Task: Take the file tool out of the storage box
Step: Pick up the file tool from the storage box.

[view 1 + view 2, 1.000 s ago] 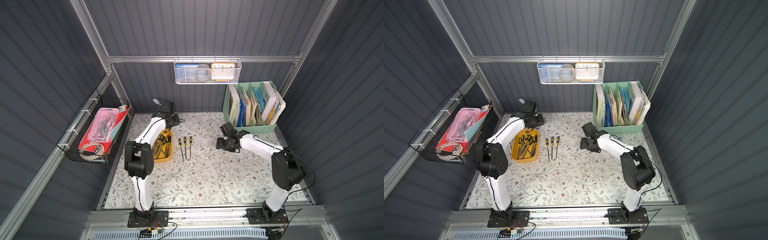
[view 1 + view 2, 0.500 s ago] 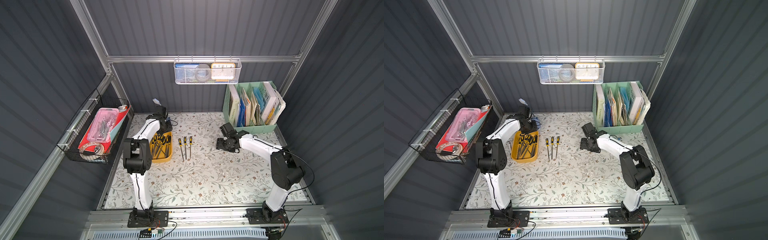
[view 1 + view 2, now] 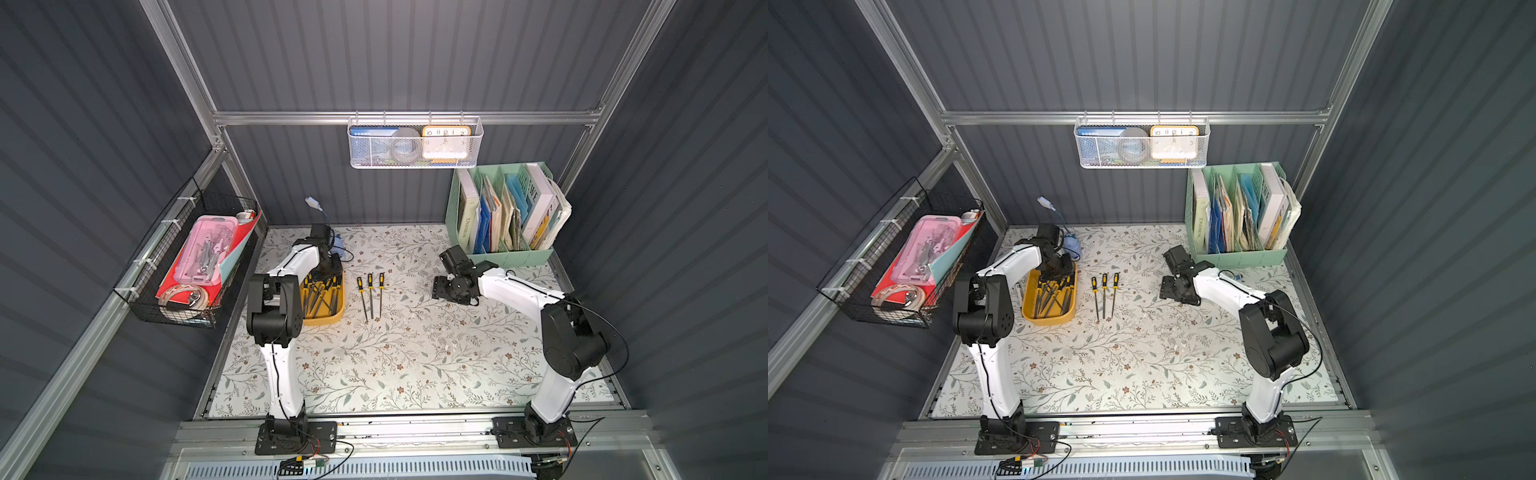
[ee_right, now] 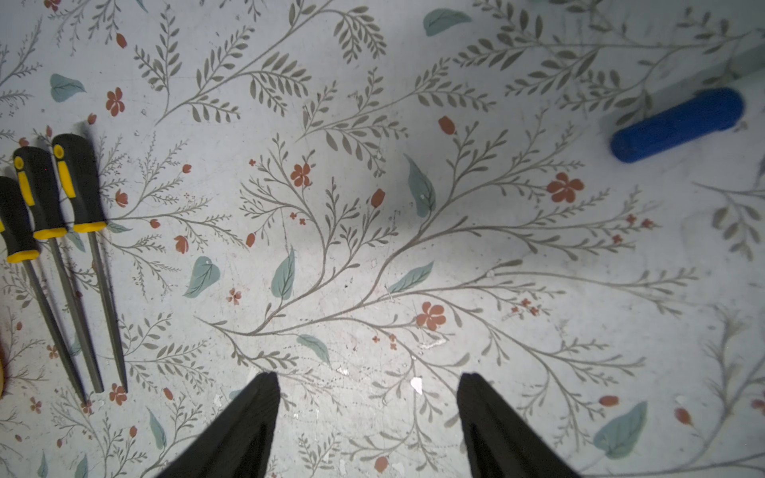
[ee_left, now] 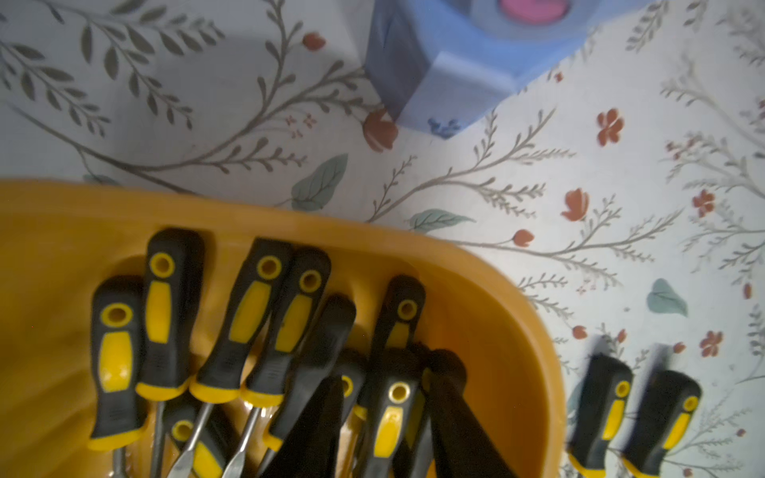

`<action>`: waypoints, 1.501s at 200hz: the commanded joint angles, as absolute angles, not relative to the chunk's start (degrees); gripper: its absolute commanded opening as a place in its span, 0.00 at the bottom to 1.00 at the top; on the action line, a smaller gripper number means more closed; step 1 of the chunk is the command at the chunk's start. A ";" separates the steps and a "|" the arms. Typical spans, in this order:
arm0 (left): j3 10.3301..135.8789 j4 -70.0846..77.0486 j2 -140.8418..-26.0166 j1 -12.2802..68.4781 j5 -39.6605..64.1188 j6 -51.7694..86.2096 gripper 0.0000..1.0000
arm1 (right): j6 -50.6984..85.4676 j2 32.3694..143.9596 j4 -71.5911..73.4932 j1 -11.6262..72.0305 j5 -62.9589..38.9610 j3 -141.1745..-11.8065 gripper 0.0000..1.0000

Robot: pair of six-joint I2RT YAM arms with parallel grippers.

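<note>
flowery table (image 5: 538, 165): over the box (image 5: 289, 219), left gripper (image 5: 391, 372) sits part open round one file (image 5: 389, 422) lying lengthwise, not squeezing yet.

We find the storage box (image 3: 326, 319) near the table's (image 3: 415, 357) left edge, towards the back, with a heap of files (image 3: 322, 291) in it. Just right of it, three more files (image 3: 370, 295) lie side by side on the table. The file organiser (image 3: 511, 257) stands in the back right corner.

I see 3 files (image 3: 370, 297) loose on the table (image 3: 415, 365), right of 1 yellow storage box (image 3: 328, 320). Inside it I count at least 8 file handles (image 5: 252, 306), overlapping too much for certainty.
</note>
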State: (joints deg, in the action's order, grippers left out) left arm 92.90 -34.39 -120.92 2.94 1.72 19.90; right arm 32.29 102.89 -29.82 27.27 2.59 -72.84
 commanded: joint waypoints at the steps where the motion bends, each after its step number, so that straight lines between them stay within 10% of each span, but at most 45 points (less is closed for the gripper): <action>1: 90.79 -35.60 -119.81 2.91 2.39 18.54 0.40 | 32.70 104.01 -30.45 27.48 3.00 -73.79 0.73; 175: 87.30 -37.11 -117.99 2.92 2.29 15.47 0.37 | 33.05 104.11 -30.85 27.86 3.34 -74.31 0.73; 259: 90.01 -38.59 -117.25 2.90 -0.31 16.17 0.00 | 32.96 104.22 -30.72 27.80 3.28 -74.27 0.74; 300: 101.10 -39.88 -115.08 2.92 -1.66 17.24 0.00 | 32.96 104.06 -30.65 27.95 3.44 -74.23 0.73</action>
